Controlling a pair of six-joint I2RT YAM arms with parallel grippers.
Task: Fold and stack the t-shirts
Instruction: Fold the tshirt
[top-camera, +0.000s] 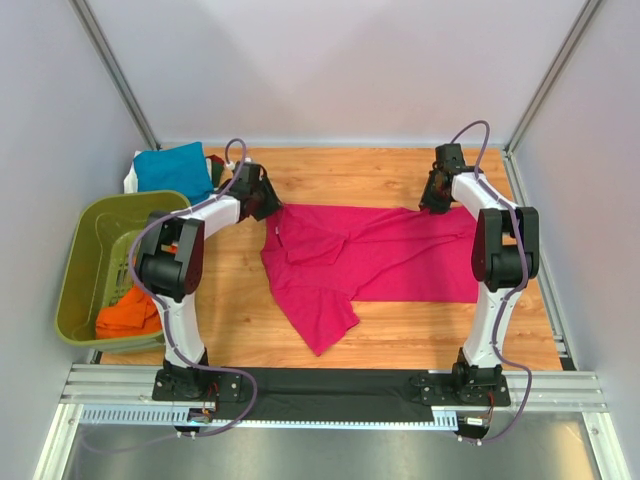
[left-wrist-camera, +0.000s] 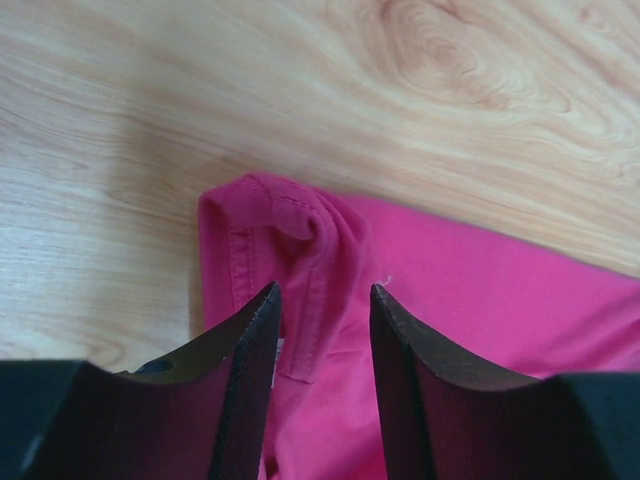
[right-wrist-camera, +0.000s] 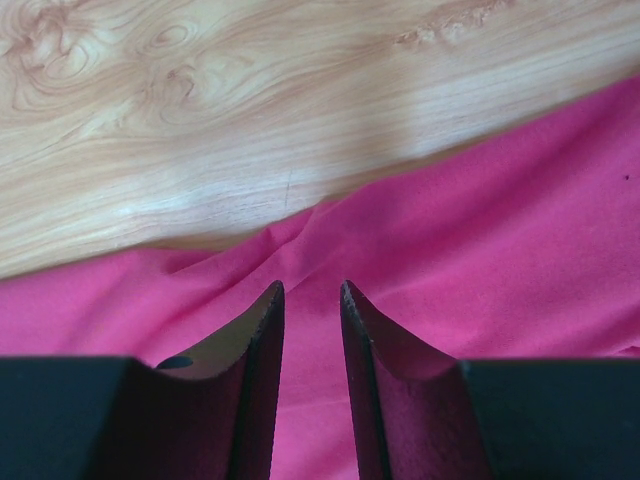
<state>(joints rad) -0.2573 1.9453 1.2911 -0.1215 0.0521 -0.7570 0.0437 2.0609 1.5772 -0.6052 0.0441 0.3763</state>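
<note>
Magenta t-shirt (top-camera: 380, 255) spread on bench (top-camera: 400, 175). Left end effector (left-wrist-camera: 324, 290) straddles far-left hemmed corner; not yet gripped. Right end effector (right-wrist-camera: 311, 286) narrow, still part open over shirt's far-right edge.

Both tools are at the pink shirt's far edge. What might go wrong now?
The left tool straddles only a bunched corner of the pink shirt; it may slip out on lifting. The right tool is still part open over one ridge, and the left side lies crumpled, so the fold could come out uneven.

T-shirt (top-camera: 370, 255) on table (top-camera: 400, 170), basket (top-camera: 72, 270) at left
</note>
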